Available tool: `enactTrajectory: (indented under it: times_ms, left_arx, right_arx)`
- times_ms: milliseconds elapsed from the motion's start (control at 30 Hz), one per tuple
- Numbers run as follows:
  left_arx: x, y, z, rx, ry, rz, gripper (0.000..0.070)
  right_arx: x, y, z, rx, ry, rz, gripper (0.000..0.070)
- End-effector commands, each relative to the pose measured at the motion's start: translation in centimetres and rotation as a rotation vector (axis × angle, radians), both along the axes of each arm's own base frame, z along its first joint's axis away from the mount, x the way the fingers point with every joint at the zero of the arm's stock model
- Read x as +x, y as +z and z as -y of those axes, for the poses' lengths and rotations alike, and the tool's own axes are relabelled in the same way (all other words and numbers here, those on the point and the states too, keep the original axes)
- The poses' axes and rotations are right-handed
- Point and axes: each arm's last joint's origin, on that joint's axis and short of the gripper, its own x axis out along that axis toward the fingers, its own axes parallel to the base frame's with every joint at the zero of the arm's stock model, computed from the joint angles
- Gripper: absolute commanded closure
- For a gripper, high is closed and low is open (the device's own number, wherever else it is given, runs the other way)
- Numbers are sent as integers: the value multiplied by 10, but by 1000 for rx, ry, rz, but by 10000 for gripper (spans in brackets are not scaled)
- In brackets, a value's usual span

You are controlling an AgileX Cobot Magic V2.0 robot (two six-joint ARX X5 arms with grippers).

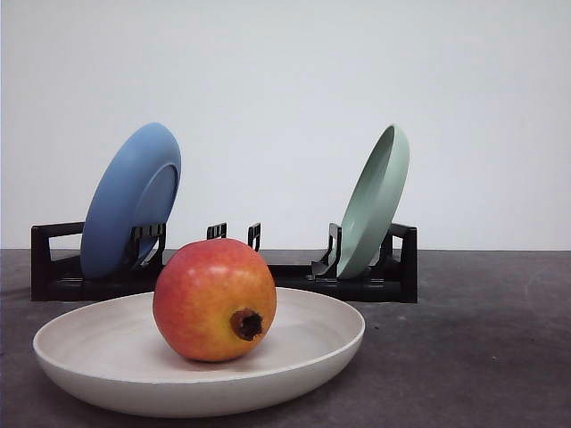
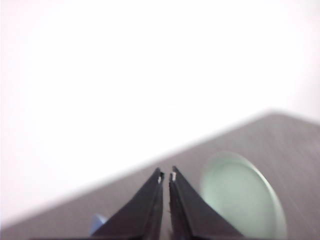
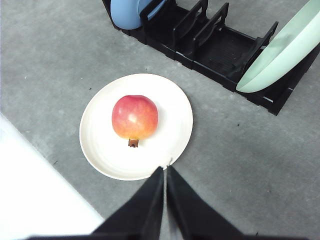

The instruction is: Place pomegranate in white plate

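Sat in the white plate point(image 1: 80, 357), near its middle, resting on the plate's floor: the pomegranate point(image 1: 214, 299), red over the top and orange-yellow lower down, dark brown crown point(image 1: 247, 324) turned toward the front camera and slightly down. Seen from the right wrist camera as well, the pomegranate point(image 3: 134, 117) in the white plate point(image 3: 100, 150), crown pointing back toward the right gripper point(image 3: 165, 170). Held clear above the plate's near rim, that right gripper, black fingers point(image 3: 145, 205) pressed together with only a hairline between the tips, nothing between them, well apart from the fruit. Beyond the plate from the right gripper, stood a black dish rack point(image 3: 215, 50) on the grey table point(image 3: 240, 150), holding a blue plate point(image 3: 131, 12) at one end and a pale green plate point(image 3: 280, 50) at the other, both leaning on edge in their slots. Same rack point(image 1: 294, 276) behind the white plate in the front view, blue plate point(image 1: 129, 201) on the left and pale green plate point(image 1: 375, 201) on the right, empty slots between them.

Raised and tilted, the left gripper point(image 2: 166, 176), fingertips point(image 2: 152, 200) drawn together with a thin slit showing, gripping nothing. Below and past its tips, blurred, the pale green plate point(image 2: 240, 195) to one side and a sliver of the blue plate point(image 2: 97, 221) to the other, against grey table point(image 2: 280, 140) and white wall.
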Motion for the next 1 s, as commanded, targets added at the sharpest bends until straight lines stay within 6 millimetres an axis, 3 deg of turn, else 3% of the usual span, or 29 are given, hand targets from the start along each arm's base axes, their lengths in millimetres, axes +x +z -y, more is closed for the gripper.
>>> enactTrajectory:
  times_ms: [0, 167, 333, 600, 967]
  left_arx:
    - [6, 5, -12, 30, 19, 56, 700]
    - [4, 0, -53, 38, 144, 103, 700]
    - [-16, -23, -83, 42, 340, 138, 700]
    - [-40, -92, -103, 67, 535, 120, 700]
    - [-35, -195, -109, 43, 583, -46, 700]
  right_arx:
    - [0, 5, -2, 11, 10, 20, 700]
    - [0, 5, -2, 11, 10, 20, 700]
    - [0, 5, -2, 11, 10, 20, 700]
    - [0, 5, -2, 11, 11, 20, 700]
    - [0, 5, -2, 11, 11, 20, 700]
